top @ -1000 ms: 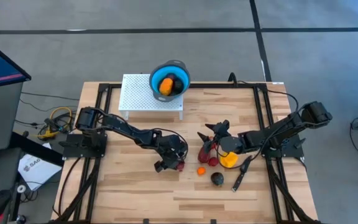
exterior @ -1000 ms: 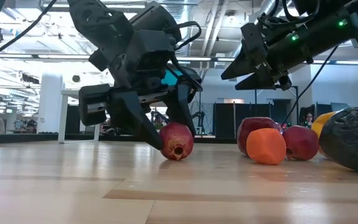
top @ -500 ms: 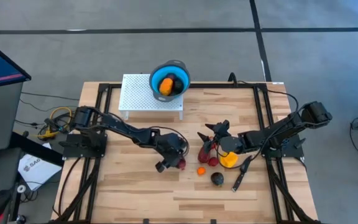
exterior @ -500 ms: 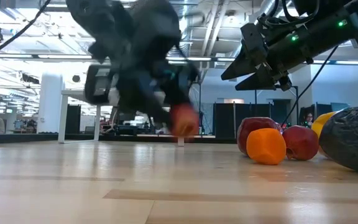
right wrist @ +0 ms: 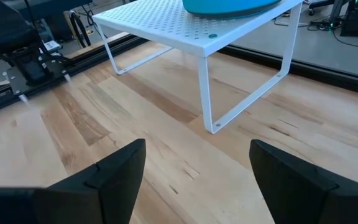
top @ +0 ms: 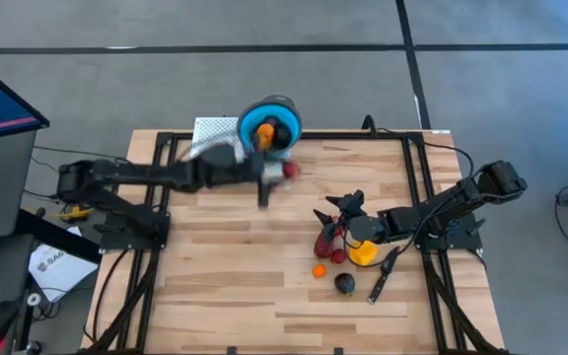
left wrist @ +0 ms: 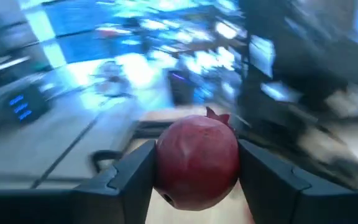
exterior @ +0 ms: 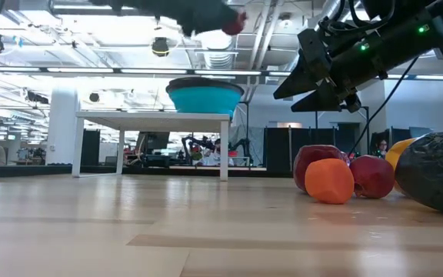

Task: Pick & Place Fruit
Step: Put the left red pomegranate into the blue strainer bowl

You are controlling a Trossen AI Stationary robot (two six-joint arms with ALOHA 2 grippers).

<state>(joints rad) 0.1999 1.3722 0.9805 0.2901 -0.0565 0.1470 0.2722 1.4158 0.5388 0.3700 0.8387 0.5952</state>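
Note:
My left gripper (top: 276, 174) is raised just on the near side of the blue bowl (top: 269, 123) and is shut on a red pomegranate-like fruit (left wrist: 197, 162), seen high up in the low view (exterior: 233, 23). The bowl stands on a white perforated rack (top: 215, 133) and holds an orange and a dark fruit. On the table lie red fruit (top: 325, 240), a small orange one (top: 319, 269), a yellow one (top: 363, 253) and a dark one (top: 345, 284). My right gripper (top: 333, 212) hangs open above this cluster, touching nothing. My left gripper pinches the red fruit between its two fingers, one finger (left wrist: 132, 180) on each side of its round body (left wrist: 166, 165). The small crown (left wrist: 216, 116) points away from the wrist. The fruit is lifted clear of the table, well above it.
A black-handled knife (top: 381, 281) lies right of the dark fruit. The rack's legs (right wrist: 207, 93) stand on the far middle of the table. The black frame rails run along the left and right sides. Bare wood stretches across the near half.
My left gripper, shut on the red fruit, has risen off the table and swung quickly toward the far edge, ending beside the bowl. The fruit has gone from resting on the wood to lifted high and clear. The right arm has kept still.

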